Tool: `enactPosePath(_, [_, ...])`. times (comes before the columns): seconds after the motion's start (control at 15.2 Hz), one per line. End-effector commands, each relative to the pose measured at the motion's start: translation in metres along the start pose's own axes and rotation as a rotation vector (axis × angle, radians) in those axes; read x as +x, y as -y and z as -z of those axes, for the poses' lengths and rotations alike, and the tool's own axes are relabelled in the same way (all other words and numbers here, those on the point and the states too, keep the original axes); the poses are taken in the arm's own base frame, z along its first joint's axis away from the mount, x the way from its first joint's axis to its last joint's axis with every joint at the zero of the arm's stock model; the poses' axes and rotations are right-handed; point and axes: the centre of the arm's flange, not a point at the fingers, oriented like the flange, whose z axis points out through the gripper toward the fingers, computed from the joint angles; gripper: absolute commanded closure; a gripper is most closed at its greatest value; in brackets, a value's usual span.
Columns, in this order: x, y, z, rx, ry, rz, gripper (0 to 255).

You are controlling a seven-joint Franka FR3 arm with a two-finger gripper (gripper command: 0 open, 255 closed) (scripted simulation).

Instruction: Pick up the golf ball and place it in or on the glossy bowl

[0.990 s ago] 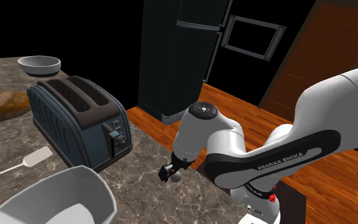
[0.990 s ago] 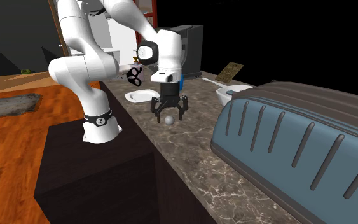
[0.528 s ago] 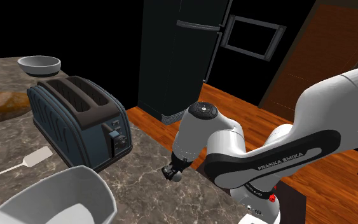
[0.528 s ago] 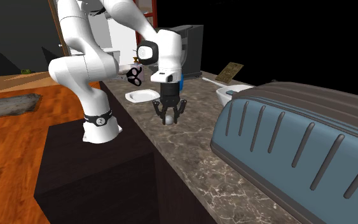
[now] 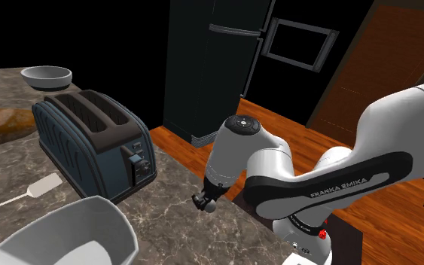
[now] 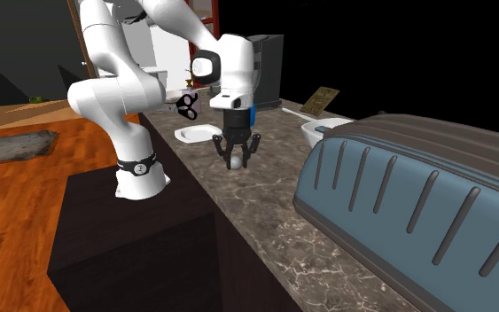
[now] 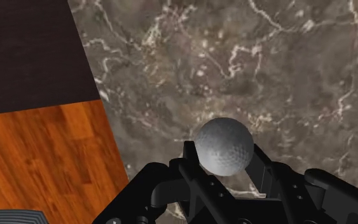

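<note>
- Grey and dimpled, the golf ball [image 7: 222, 145] sits clasped between the two black fingers [image 7: 189, 154] of the gripper [image 7: 222, 156], close over the brown marble counter [image 7: 285, 63].
- The counter's edge and an orange wooden floor [image 7: 44, 159] lie just beside the gripper.
- Further along the counter stand a large white bowl [image 5: 74, 229] and a dark blue toaster [image 5: 89, 139].
- A grey bowl [image 5: 46, 75] sits behind the toaster, well apart from the ball.

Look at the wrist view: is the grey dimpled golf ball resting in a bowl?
No, the grey dimpled golf ball is clasped in the black gripper over the marbled countertop.
</note>
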Motion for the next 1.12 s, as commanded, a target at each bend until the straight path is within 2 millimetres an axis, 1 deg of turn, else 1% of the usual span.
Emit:
enactPosePath(0.0, [0.002, -0.002, 0.011, 0.0, 0.0, 0.0, 255])
enactPosePath(1.06, [0.015, -0.008, 0.094, 0.0, 0.0, 0.0, 255])
